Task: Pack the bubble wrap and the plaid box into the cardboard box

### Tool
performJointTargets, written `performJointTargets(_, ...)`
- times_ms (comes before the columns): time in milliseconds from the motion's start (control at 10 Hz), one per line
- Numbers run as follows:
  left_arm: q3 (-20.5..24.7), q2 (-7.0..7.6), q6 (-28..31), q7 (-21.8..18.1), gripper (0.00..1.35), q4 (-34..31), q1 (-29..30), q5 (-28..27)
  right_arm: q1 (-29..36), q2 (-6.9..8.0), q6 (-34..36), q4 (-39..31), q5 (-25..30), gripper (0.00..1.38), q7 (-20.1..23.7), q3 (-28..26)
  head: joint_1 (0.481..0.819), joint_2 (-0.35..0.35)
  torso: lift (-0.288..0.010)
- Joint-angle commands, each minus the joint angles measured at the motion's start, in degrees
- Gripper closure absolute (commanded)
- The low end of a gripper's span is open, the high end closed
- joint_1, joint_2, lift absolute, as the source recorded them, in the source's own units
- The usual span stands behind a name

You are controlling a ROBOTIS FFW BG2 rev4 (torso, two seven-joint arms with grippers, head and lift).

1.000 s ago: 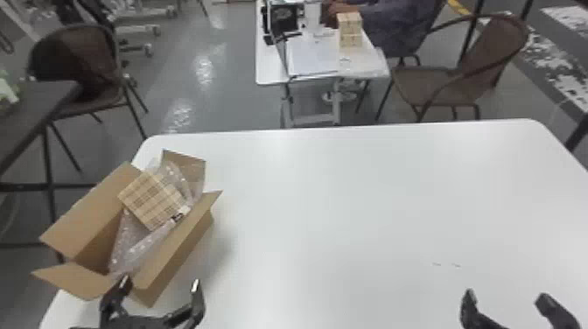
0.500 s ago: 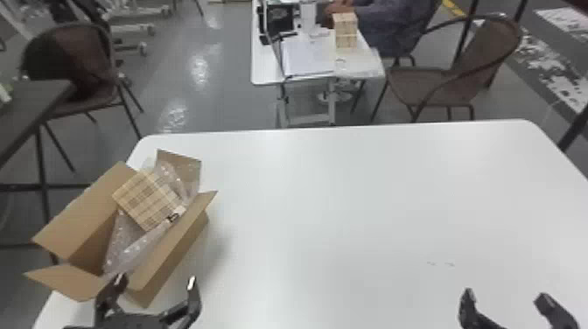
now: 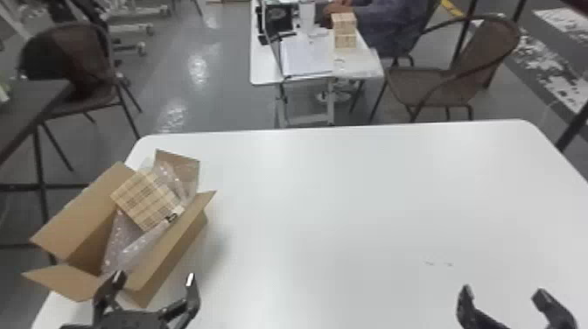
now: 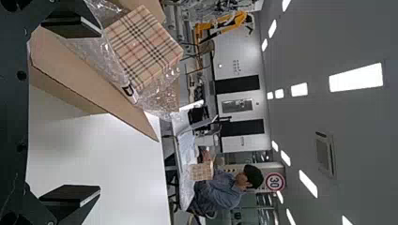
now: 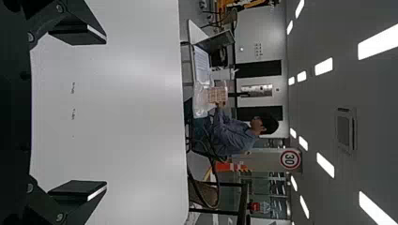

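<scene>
Brown corrugated material forms the open cardboard box (image 3: 81,216), which stands on the left part of the white, round-cornered desk (image 3: 350,210), set at an angle, flaps spread. Inside it lies the clear plastic bubble wrap (image 3: 140,249), loosely bunched along the cavity and rising against the far end flap. The tan plaid box (image 3: 146,197), square-faced with dark crossing lines, rests tilted on the bubble wrap in the mouth of the cardboard box, toward its far end. A small black-and-white patch (image 3: 173,215) is located at the corner of the plaid box nearest the right side flap. The black two-fingered left hand (image 3: 154,280) is positioned at the near end of the cardboard box; its state is released, fingers spread, with nothing between them. The matching black right hand (image 3: 503,292) is positioned at the near edge, toward the right side of the desk. Its state is likewise released, fingers apart and empty. Two faint dark marks (image 3: 439,264) are located on the desk surface, forward of the right hand.
</scene>
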Motion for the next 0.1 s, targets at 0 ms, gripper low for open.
performJointTargets(0, 0.0, -0.24, -0.1, 0.0, 0.13, 0.1, -0.1, 0.1, -0.1, 0.05, 0.3, -0.3, 0.2, 0.20, 0.0, -0.2, 0.695, 0.103, -0.102)
